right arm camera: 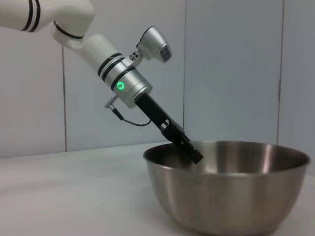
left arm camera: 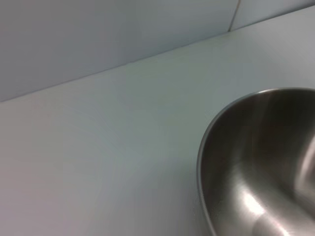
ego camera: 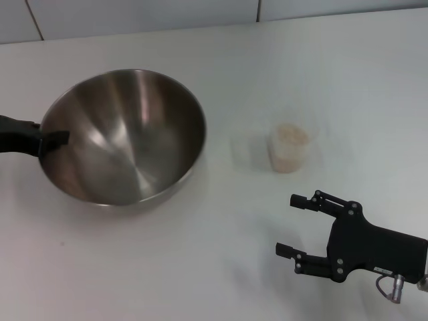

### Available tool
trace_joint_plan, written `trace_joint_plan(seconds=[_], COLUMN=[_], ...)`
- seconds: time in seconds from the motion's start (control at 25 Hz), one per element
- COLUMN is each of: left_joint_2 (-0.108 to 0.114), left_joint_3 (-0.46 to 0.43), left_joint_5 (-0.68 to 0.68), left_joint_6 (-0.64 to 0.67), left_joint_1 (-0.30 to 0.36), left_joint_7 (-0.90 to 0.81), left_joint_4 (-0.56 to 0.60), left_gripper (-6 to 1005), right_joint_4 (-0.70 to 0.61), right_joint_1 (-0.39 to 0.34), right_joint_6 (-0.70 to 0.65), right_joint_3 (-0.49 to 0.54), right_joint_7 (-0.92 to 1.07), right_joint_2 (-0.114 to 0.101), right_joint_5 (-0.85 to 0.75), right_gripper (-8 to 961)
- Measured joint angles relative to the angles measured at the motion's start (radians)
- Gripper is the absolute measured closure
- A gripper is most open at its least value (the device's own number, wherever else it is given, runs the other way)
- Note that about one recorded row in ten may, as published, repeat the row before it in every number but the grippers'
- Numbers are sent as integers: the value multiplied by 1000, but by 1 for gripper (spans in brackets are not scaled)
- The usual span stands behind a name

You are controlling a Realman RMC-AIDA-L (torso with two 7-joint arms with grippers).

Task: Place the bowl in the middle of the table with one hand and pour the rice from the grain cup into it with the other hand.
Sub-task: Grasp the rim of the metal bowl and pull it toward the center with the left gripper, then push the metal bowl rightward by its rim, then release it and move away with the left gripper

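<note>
The steel bowl sits on the white table, left of the middle. My left gripper comes in from the left edge and is closing on the bowl's left rim, one finger inside it. The right wrist view shows this gripper at the bowl. The left wrist view shows part of the bowl. The bowl looks empty. The grain cup stands upright to the bowl's right, with rice in it. My right gripper is open and empty, near the front right, a little in front of the cup.
A pale wall runs along the table's far edge. Bare tabletop lies between the bowl and the cup and along the front. The left arm slants down to the bowl's rim in the right wrist view.
</note>
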Motion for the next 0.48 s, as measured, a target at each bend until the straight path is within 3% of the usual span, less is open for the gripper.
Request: trace_joint_plan(seconds=[0.04, 0.28, 0.48], left_joint_2=[0, 0, 2], left_joint_3=[-1, -6, -13], left_joint_5=[0, 0, -3], left_joint_6=[7, 35, 41], left_joint_1=[-4, -22, -40], left_joint_7=[-2, -6, -26], left_joint_4=[0, -1, -13], left_gripper=[674, 852, 905], right_joint_4=[0, 0, 0], right_joint_1=[0, -1, 0], right_joint_6=[0, 0, -1], right_joint_3=[0, 0, 0], right_joint_7=[0, 0, 0], right_joint_2=[0, 0, 0], right_joint_5=[0, 0, 0], right_gripper=[153, 153, 152])
